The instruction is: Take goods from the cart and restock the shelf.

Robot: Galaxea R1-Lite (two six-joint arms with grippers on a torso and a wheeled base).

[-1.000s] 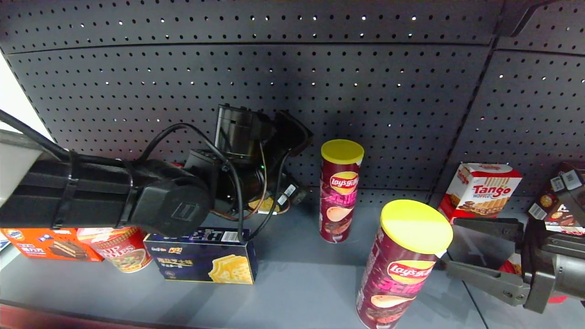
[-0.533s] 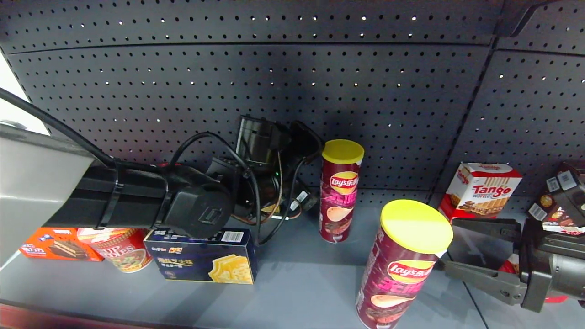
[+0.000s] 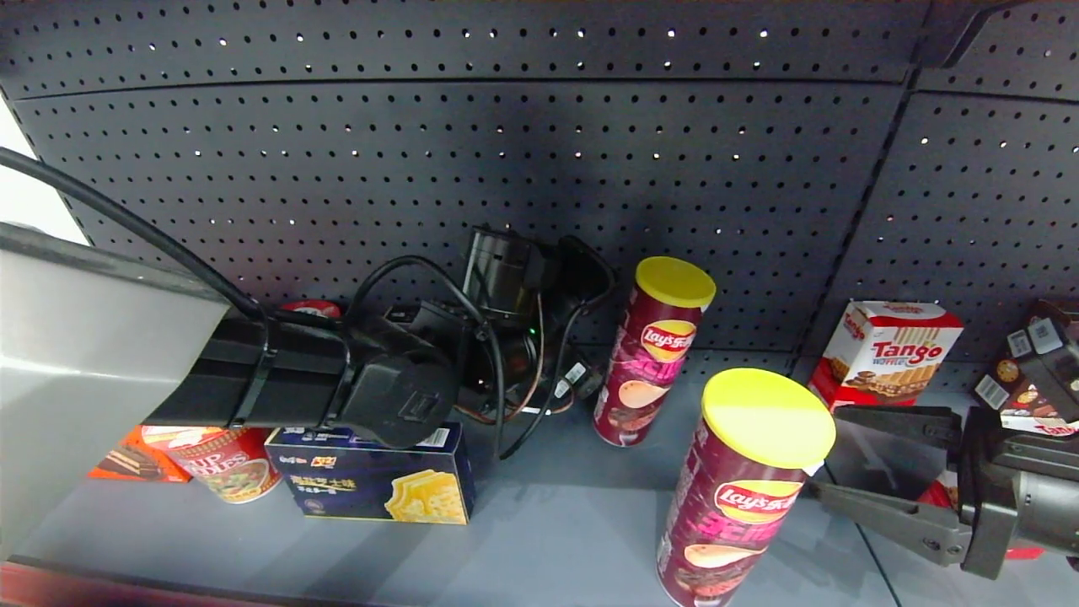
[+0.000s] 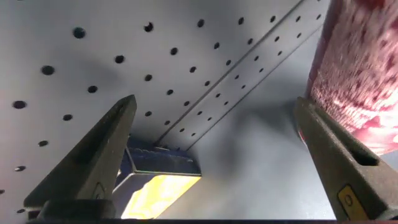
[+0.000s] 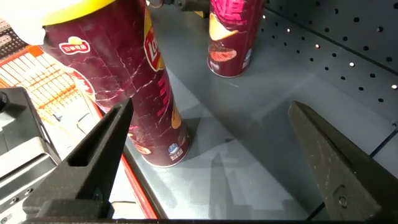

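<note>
Left gripper is spread wide with nothing between its fingers. It sits low at the back of the shelf, facing the perforated back panel. One of its fingers lies right alongside the far chip can; whether the two actually touch cannot be told. In the head view that far chip can is tilted. Its yellow lid leans toward the robot's right and its base is on the shelf close to the back panel. The left wrist view also shows a blue-and-yellow box lying at the foot of the panel beyond the other finger.

Right gripper is likewise wide open and holds nothing. It is level with the shelf, and its fingertips are just beside the near chip can on that can's right. The near chip can stands upright near the front edge of the shelf, well apart from the far one. From the right wrist camera it stands off to one side of the open fingers, not between them.

Below the left arm, a blue cracker box, a cup of noodles and an orange box sit in a row along the front. On the right, a wafer box leans against the panel, with dark packets beside it.
</note>
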